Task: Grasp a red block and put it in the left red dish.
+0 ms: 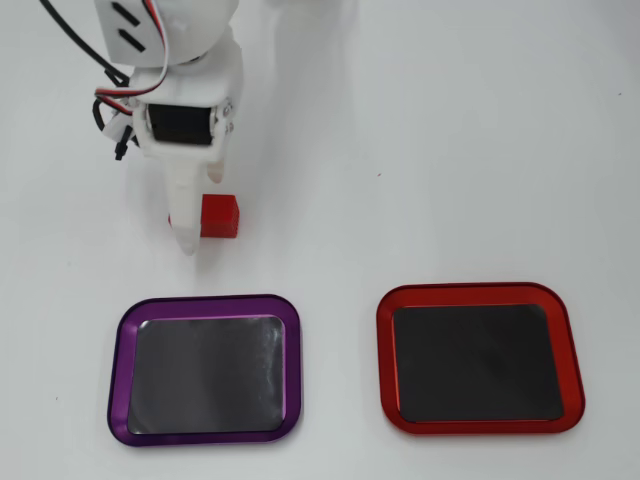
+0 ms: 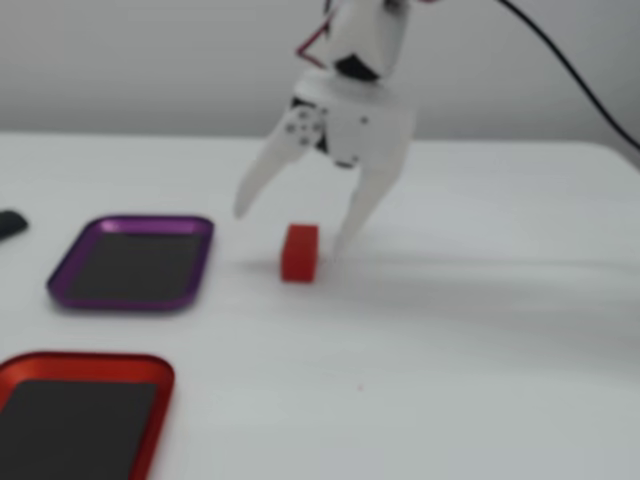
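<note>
Overhead view, table (image 1: 450, 150): a plain white surface carried everything, with the arm entering from the upper left.
Arm: white plastic body with red and black cables (image 1: 115, 85) looping off its left side; in the fixed view it came down from the top centre.
Red dish (image 1: 480, 428): lay flat at lower right in the overhead view (lower left in the fixed view (image 2: 100, 362)), glossy red rim, dark inside, nothing in it.
Purple tray (image 1: 122, 370): same shape, lay well apart to the left of the red dish, also holding nothing.
Gripper (image 2: 290, 225): fingers spread wide, one on either side of the block; whether either finger touched it was unclear.
Red block (image 1: 220, 216): rested on the table, between the fingertips, above the purple tray and well apart from the red dish.
</note>
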Robot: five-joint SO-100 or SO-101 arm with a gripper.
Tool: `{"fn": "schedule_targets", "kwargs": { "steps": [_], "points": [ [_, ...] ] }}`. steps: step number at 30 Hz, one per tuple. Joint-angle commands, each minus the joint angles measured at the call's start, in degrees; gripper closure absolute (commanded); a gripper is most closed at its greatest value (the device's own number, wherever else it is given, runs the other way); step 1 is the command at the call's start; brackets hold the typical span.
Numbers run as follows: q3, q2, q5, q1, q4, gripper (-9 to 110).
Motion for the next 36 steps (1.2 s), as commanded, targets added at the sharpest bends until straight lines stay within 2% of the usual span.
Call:
{"fn": "schedule_targets", "kwargs": {
  "steps": [1, 6, 27, 36],
  "points": [
    [-2.4, -1.0, -3.2, 2.1, -0.2, 70],
    [-2.4, -2.1, -6.9, 5.1, -0.2, 70],
    [-2.5, -3.0, -6.5, 4.7, -1.0, 70],
    [-2.5, -3.0, -6.4, -0.3, -1.0, 70]
  ]
}}
